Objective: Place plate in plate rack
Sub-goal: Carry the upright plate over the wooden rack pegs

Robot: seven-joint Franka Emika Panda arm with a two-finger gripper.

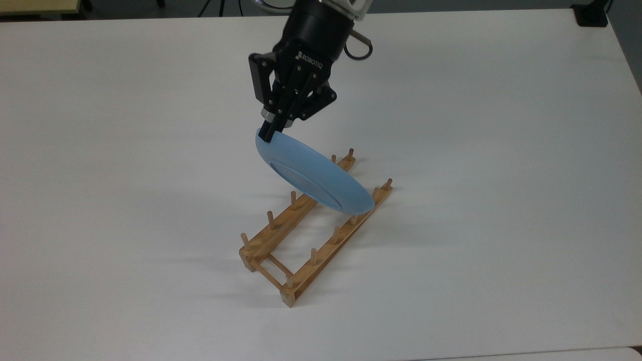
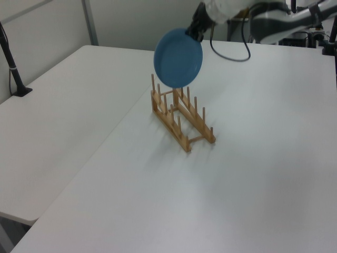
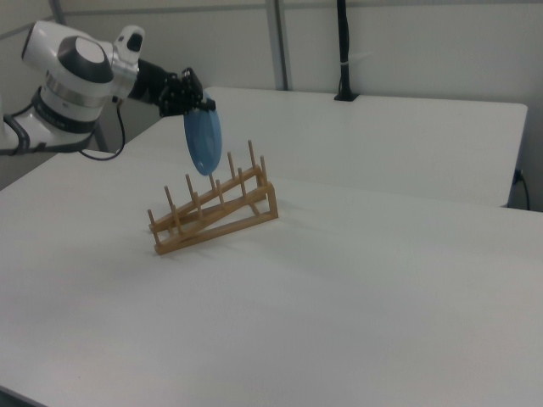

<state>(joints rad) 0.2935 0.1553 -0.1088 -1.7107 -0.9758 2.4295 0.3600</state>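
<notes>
While pinched at its rim, plate (image 1: 316,175) hangs below pincer (image 1: 268,131), above plate rack (image 1: 301,235)

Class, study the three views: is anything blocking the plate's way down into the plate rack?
Nothing visible does. The claw holds the plate by its rim, on edge above the plate rack, whose slots between the pegs hold nothing.
</notes>
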